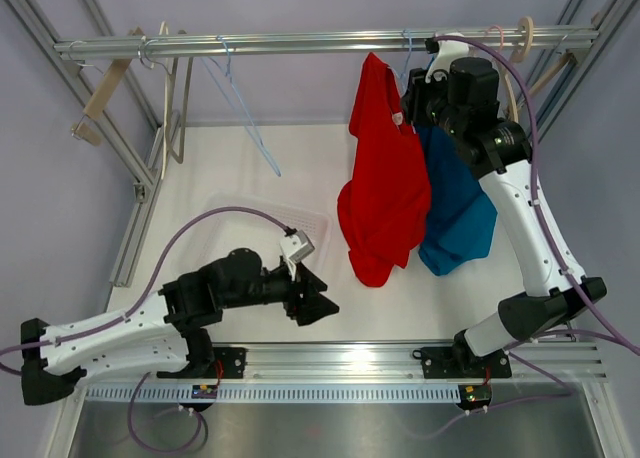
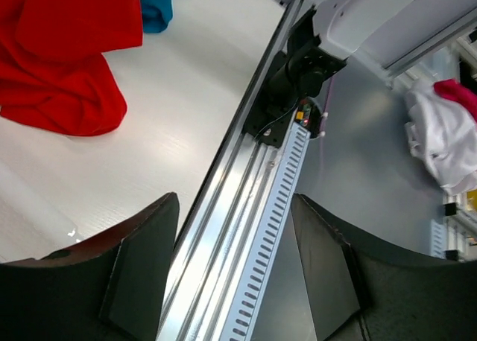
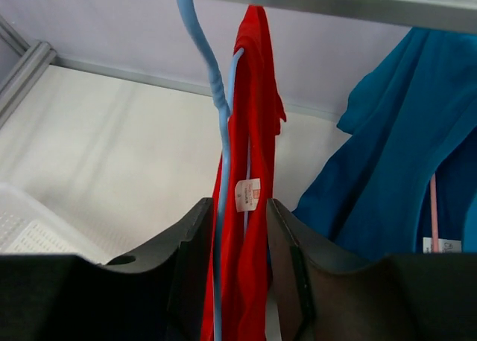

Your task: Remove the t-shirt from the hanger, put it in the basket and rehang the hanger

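Note:
A red t-shirt (image 1: 385,188) hangs bunched from a light blue hanger (image 3: 216,88) hooked on the top rail (image 1: 300,44), its hem resting on the table. My right gripper (image 1: 412,113) is up by the shirt's collar. In the right wrist view its jaws (image 3: 238,207) are closing around the red cloth (image 3: 253,132) and the hanger's arm, just below the white label. My left gripper (image 1: 318,296) sits low near the front of the table, open, nothing between its fingers (image 2: 235,199). The shirt's hem (image 2: 59,51) lies to its upper right.
A blue t-shirt (image 1: 460,208) hangs right beside the red one. Bare wooden hangers (image 1: 105,88) and another blue hanger (image 1: 245,108) hang at the rail's left end. A white basket (image 1: 250,213) sits on the table's left. The metal front rail (image 2: 238,207) runs under the left gripper.

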